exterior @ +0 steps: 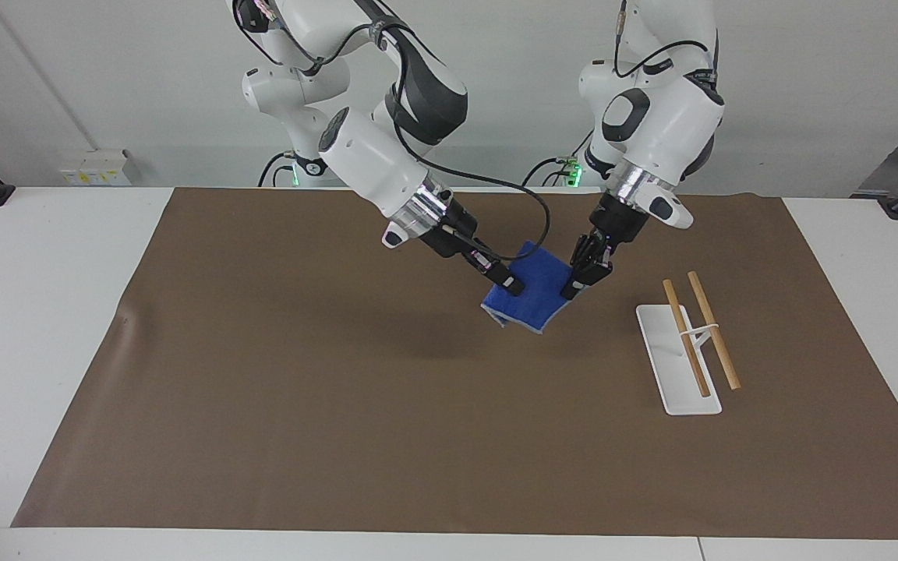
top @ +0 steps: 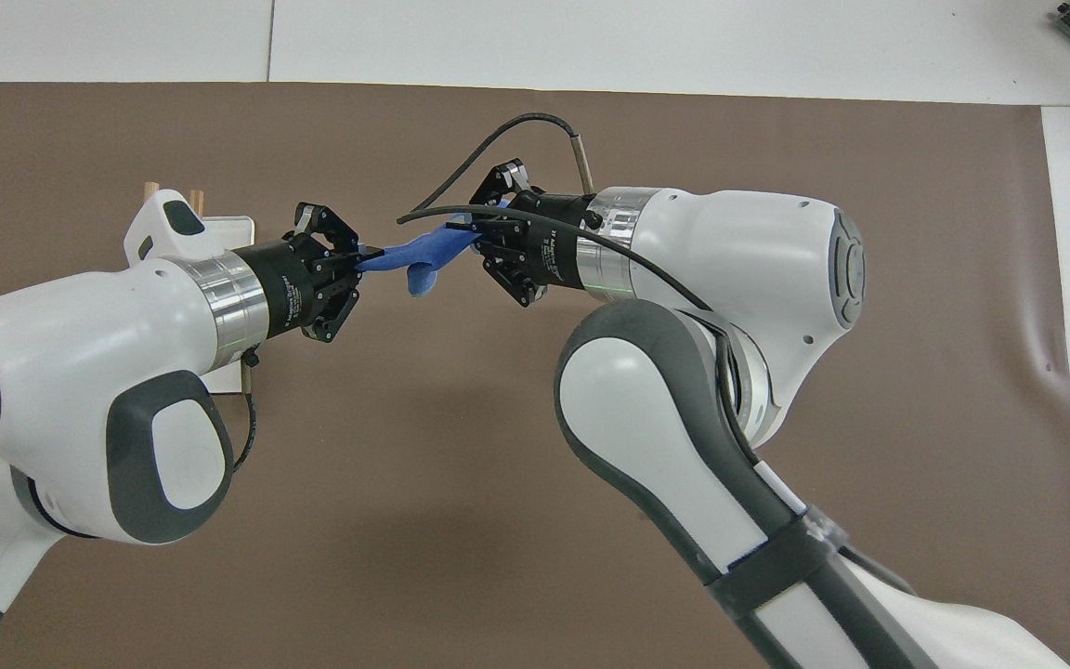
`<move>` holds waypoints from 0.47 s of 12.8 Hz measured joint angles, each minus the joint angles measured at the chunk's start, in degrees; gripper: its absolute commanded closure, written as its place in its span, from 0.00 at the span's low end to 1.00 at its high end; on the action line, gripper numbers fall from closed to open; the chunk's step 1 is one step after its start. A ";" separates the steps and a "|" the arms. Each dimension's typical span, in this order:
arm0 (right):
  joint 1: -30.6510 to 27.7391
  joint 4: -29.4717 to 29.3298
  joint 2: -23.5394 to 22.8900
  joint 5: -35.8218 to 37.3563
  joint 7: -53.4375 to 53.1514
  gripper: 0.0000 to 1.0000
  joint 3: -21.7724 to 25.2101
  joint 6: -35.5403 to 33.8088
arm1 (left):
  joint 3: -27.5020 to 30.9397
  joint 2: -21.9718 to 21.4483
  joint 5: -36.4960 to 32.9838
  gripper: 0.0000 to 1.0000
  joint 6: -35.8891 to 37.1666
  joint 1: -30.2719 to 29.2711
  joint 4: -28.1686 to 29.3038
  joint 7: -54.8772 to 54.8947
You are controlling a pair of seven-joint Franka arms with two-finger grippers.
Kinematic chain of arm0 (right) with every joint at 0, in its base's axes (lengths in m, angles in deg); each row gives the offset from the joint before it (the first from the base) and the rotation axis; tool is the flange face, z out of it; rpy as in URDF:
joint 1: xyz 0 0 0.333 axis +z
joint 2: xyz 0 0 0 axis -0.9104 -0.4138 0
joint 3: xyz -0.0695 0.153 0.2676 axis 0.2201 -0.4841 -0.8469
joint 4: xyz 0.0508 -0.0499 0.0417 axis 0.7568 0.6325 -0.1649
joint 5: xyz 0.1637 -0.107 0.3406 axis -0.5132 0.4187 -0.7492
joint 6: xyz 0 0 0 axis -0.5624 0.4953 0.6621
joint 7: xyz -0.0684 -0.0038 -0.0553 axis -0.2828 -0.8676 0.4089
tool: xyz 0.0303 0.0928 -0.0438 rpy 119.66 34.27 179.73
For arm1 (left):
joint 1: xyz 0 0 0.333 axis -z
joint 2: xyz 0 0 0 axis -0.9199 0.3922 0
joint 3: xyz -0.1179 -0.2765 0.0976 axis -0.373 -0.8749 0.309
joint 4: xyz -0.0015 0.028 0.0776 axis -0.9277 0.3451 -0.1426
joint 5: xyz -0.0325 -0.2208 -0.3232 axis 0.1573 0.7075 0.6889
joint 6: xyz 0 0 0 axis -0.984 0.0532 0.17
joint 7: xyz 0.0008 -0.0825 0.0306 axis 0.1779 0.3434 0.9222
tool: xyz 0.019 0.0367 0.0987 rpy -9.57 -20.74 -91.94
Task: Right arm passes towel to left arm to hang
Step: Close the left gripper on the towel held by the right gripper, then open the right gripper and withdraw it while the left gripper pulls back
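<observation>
While the towel (exterior: 531, 290) hangs in the air between the two arms, over the middle of the brown mat (exterior: 262, 389) toward the edge of the surface (exterior: 44, 312) where the robots stand, both hands grip it at once. The right hand (exterior: 513, 287) is clamped on the towel's middle, and the left hand (exterior: 571, 290) is pinched tight on the corner that points toward the rack (exterior: 679, 366). In the overhead view the cloth runs as a taut blue strip from one hand to the other, with a small fold drooping beneath.

The step in hand looks like the handover itself. To do it well, the right hand should let go only when the left hand's pinch is secure, opening wide enough that the cloth slips free without snagging, then drawing back along its own line rather than sideways, so nothing tugs the corner out. The left hand holds only a small part near the edge, so a sharp pull could strip it loose. Once free, the towel will swing down limp; the carry to the wooden rails (exterior: 702, 331), toward the left arm's end of the mat, should be slow and high enough to clear them.
</observation>
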 measured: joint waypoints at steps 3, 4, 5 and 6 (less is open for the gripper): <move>0.00 -0.05 0.13 0.05 0.00 0.10 0.09 -0.43 | -0.02 0.07 0.00 1.00 -0.44 0.02 0.00 3.00; -0.01 -0.06 0.30 0.12 0.00 0.09 0.23 -0.82 | -0.04 0.09 0.00 1.00 -0.47 0.05 0.00 4.17; -0.09 -0.06 0.50 0.24 0.00 0.08 0.43 -1.16 | -0.07 0.11 0.00 1.00 -0.48 0.09 0.00 5.28; -0.28 -0.02 0.71 0.76 0.07 0.04 0.55 -1.39 | -0.09 0.16 0.00 1.00 -0.49 0.16 0.00 6.56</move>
